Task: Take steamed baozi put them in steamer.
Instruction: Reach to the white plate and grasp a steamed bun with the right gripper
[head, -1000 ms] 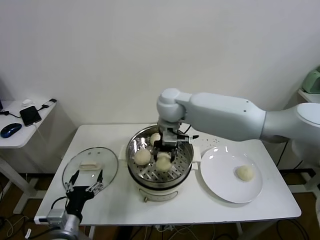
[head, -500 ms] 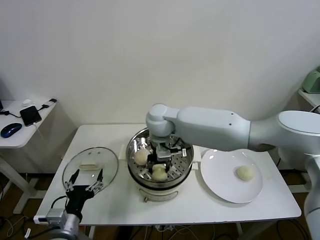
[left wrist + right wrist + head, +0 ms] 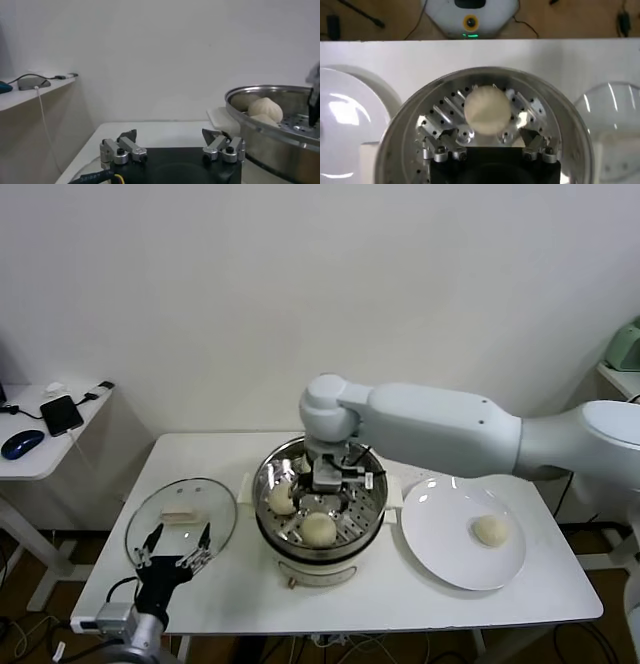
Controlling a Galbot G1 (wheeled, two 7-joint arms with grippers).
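So the steamer [image 3: 320, 509] sits dead centre on the white desk [image 3: 230, 594], and its perforated tray has buns in it. From the head view I count one baozi [image 3: 319, 528] at about 6 o'clock on the tray and another baozi [image 3: 281, 498] around 9 o'clock; there might be a third tucked at the back under the arm, but the arm hides that bit, so can't swear to it. The left wrist view does show pale domes peeking over the steel rim.

The right gripper [image 3: 328, 480] hangs right over the tray, jaws spread wide with nothing in them. In its own wrist view the 6 o'clock bun lies loose on the holes between the fingertips, not pinched.

At 3 o'clock from the pot there's a flat white plate [image 3: 440, 544] with a single last baozi [image 3: 490, 530] on it, well apart from the steamer.

At 9 o'clock the glass lid [image 3: 181, 517] lies flat on the desk. The left gripper [image 3: 175, 549] is parked just near it at the front edge, jaws wide apart and empty.
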